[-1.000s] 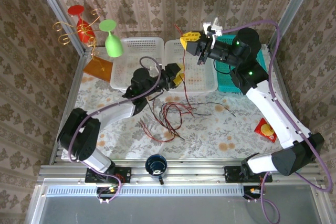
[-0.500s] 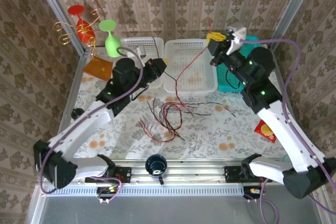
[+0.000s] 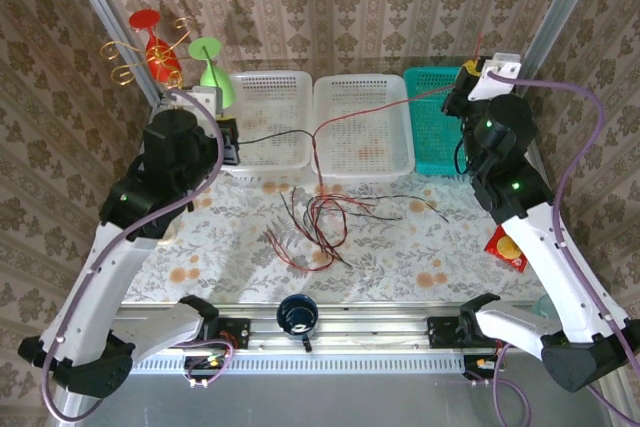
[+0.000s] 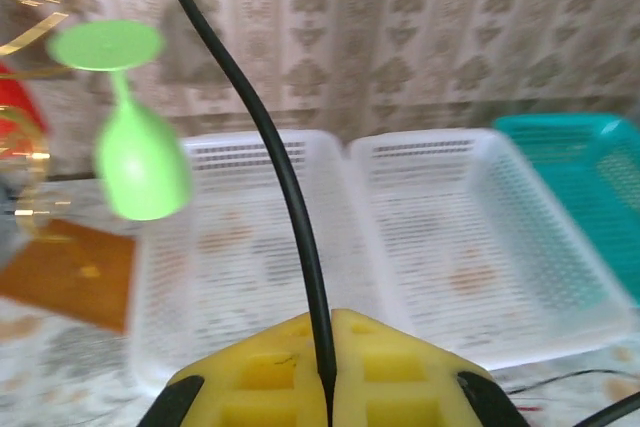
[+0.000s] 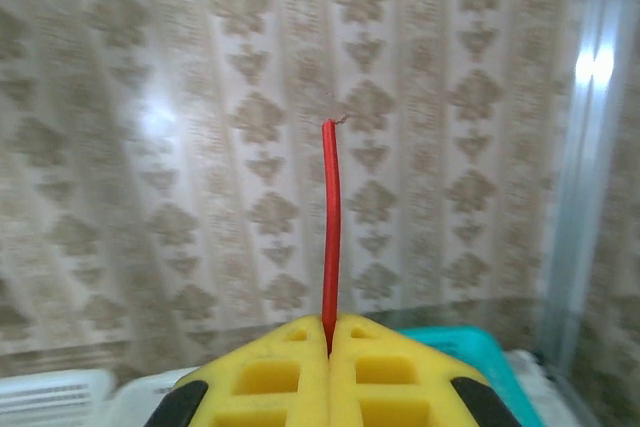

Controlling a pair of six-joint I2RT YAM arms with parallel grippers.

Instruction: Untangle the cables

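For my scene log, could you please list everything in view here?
red cable: one, red, from the right pincer over the baskets down to the tangle
black cable: one, black, held up by the left pincer
loose cables: several, red and black, tangled mid tablecloth
white baskets: two, white, far side, side by side
teal basket: one, teal, far right
green glass: one, green, upside down on the rack, far left
red glass: one, red, same gold rack
mug: one, dark blue, near edge
packet: one, red, right side
left pincer: yellow, shut on black cable
right pincer: yellow, shut on red cable
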